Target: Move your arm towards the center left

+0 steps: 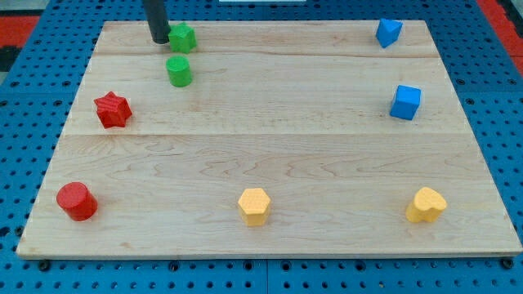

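My tip (158,39) rests on the wooden board (270,155) near the view's top left, just left of a green block (182,37) and close to touching it. A green cylinder (179,71) lies a little below and right of the tip. A red star (113,109) sits at the centre left, well below the tip. A red cylinder (77,201) sits at the bottom left.
A blue block (388,32) is at the top right and a blue cube (404,102) below it. A yellow hexagon (254,206) is at the bottom centre and a yellow heart-like block (426,204) at the bottom right. A blue pegboard (33,90) surrounds the board.
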You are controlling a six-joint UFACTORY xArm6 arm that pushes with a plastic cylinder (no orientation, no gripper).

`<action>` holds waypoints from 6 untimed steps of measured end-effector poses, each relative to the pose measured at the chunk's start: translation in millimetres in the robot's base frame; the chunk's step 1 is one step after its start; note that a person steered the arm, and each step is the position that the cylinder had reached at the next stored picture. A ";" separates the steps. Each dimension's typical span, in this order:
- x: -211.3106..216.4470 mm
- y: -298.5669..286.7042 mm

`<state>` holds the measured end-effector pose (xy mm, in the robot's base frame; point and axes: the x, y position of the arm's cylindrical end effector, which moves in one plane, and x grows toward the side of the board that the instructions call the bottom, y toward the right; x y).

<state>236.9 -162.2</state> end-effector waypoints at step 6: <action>71.9 -132.6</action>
